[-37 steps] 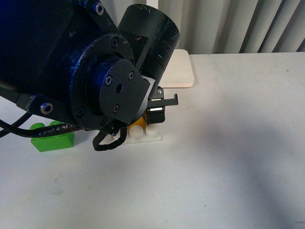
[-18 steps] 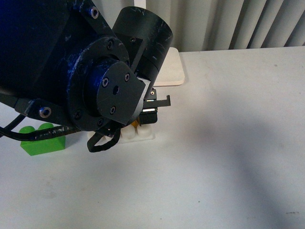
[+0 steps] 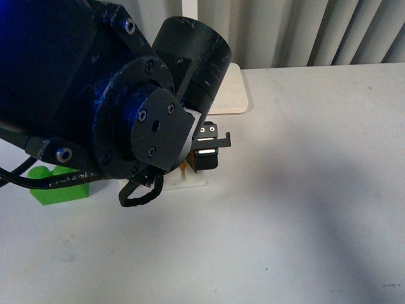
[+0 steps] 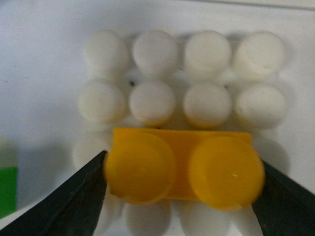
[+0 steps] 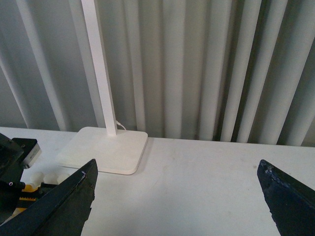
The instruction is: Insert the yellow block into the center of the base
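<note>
left pincer (image 4: 179, 189) opens around yellow block (image 4: 182, 169) on base (image 4: 184, 73) studs.

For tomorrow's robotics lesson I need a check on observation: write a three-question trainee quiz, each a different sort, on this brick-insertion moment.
1. True or false: the left gripper is shut on the yellow block.
2. Multiple choice: the right gripper is A) open and holding nothing, B) holding the green brick, C) pressing the base.
3. Fill in: in the left wrist view, the yellow block rests on the white ____.

Key: 1 false; 2 A; 3 base.
</note>
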Action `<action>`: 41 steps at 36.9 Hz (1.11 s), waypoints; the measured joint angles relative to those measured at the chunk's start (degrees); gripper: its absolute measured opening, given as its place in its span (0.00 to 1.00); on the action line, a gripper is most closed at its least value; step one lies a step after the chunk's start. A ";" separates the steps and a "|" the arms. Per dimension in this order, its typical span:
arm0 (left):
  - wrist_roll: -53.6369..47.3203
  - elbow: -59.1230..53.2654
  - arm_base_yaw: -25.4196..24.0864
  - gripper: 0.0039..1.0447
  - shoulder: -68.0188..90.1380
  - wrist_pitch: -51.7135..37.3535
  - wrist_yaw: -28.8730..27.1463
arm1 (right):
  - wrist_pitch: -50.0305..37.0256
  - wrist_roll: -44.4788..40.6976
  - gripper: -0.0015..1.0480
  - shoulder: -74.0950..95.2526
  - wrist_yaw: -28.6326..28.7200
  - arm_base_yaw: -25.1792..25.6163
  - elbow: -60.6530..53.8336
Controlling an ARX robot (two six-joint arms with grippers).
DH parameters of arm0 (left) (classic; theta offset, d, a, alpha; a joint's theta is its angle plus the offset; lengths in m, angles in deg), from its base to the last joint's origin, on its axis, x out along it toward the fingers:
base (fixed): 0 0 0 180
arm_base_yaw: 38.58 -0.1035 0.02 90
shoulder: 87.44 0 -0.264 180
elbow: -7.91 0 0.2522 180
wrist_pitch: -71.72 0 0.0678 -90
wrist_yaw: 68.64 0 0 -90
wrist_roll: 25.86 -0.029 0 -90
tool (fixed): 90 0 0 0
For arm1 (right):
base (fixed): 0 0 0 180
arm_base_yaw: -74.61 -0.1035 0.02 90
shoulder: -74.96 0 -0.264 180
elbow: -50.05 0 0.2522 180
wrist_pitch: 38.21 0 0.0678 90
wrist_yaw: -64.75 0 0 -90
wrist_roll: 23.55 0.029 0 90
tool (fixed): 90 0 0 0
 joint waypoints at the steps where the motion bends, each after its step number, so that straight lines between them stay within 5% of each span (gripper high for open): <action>1: 0.02 -0.37 -0.02 0.83 -0.26 -0.09 -0.13 | 0.00 0.00 0.91 0.00 0.00 0.00 0.00; 4: -0.28 -1.62 -0.68 0.96 -1.88 -0.42 0.76 | 0.00 0.00 0.91 0.00 0.00 0.00 -0.02; 19: -1.27 -14.80 -4.83 0.94 -22.01 -8.94 1.92 | 0.00 0.00 0.91 0.00 0.00 0.00 0.00; 28: -2.10 -31.04 -14.99 0.94 -46.75 -13.55 7.58 | 0.02 0.00 0.91 0.00 -0.02 0.00 0.00; 35: -19.06 -47.25 -23.58 0.66 -57.96 -43.10 4.09 | 0.02 0.00 0.91 0.00 -0.07 0.00 -0.02; 41: -24.65 -55.60 -27.52 0.38 -64.32 -45.53 9.29 | 0.02 0.00 0.91 0.00 0.00 0.00 -0.02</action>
